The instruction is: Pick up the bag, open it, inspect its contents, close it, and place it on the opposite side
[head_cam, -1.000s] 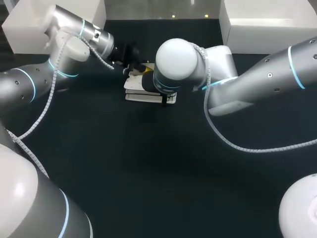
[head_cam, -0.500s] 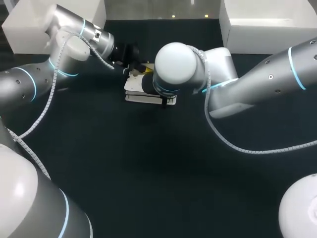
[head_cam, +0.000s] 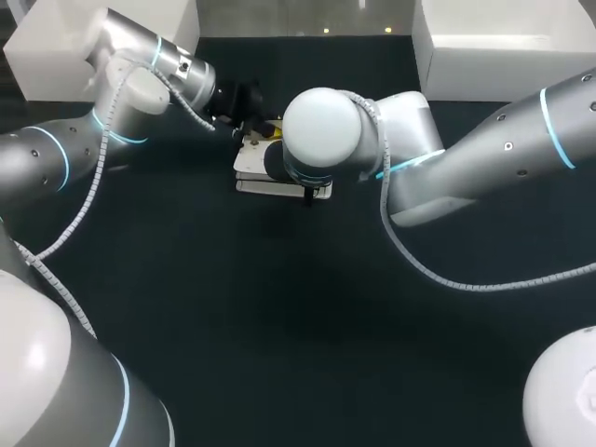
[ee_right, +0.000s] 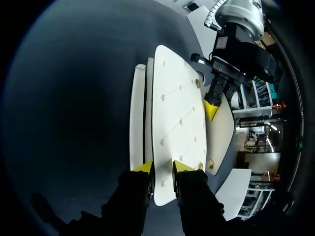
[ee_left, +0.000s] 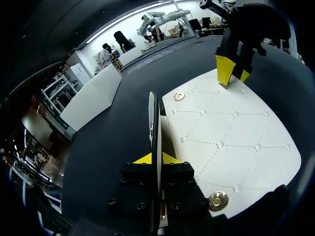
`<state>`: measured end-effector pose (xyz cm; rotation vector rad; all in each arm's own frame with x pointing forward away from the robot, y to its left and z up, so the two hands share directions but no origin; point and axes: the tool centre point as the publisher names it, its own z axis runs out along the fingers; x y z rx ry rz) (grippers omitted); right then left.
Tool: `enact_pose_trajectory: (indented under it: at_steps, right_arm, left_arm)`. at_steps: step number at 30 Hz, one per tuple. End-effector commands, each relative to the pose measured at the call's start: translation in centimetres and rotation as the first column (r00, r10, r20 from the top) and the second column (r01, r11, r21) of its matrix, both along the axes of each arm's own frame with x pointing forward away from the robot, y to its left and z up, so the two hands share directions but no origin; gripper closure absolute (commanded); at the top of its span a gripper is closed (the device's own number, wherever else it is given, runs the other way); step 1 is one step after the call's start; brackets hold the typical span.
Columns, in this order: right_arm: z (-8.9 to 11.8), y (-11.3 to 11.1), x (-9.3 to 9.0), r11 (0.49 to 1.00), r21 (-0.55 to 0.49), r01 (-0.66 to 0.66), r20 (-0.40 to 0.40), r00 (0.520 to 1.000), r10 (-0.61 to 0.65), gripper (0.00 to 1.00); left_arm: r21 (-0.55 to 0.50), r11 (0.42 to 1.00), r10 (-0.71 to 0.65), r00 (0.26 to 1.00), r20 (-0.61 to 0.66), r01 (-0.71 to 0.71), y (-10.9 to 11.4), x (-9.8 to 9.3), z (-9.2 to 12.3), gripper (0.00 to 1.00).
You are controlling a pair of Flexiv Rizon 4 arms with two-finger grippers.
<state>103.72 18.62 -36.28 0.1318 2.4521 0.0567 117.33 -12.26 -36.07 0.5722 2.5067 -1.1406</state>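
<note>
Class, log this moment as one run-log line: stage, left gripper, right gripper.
stage: bag gripped from one end | left gripper: shut on bag's thin edge | right gripper: closing on bag's opposite end

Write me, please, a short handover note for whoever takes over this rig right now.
Left gripper: shut on a thin edge of the white bag.
Right gripper: closing on the bag's far edge.
Bag: over the table's far middle, held by the left gripper only.
Done: bag gripped; its layers look slightly parted.
Left to do: finish opening, inspect inside, close, place on the opposite side.
</note>
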Motion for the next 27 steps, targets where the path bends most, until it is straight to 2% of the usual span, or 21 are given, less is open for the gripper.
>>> enact_pose_trajectory:
  at_steps: [1, 2, 4, 13, 27]
  right_arm:
    - [-0.1, 0.4, -0.2, 1.000, -0.014, 0.007, 0.003, 1.000, -0.007, 0.83]
    - [-0.1, 0.4, -0.2, 1.000, -0.020, 0.009, 0.002, 1.000, -0.008, 0.86]
    - [-0.2, 0.4, -0.1, 1.000, -0.023, 0.009, 0.001, 1.000, -0.009, 1.00]
    - [-0.4, 0.4, -0.2, 1.000, -0.025, 0.009, -0.002, 1.000, -0.010, 1.00]
    - [-0.5, 0.2, -0.3, 1.000, -0.007, 0.021, -0.009, 1.000, -0.021, 1.00]
  left_arm:
    - [-0.004, 1.000, -0.010, 1.000, -0.004, 0.010, -0.2, 0.5, -0.8, 1.00]
    - [-0.004, 1.000, -0.010, 1.000, -0.004, 0.010, -0.2, 0.4, -0.8, 1.00]
    - [-0.003, 1.000, -0.011, 1.000, -0.004, 0.011, -0.2, 0.4, -0.8, 1.00]
    - [-0.013, 1.000, -0.018, 1.000, 0.012, 0.019, -0.1, 0.0, -0.6, 1.00]
    - [-0.027, 0.998, -0.050, 0.974, 0.219, 0.058, 0.3, -3.2, -0.6, 1.00]
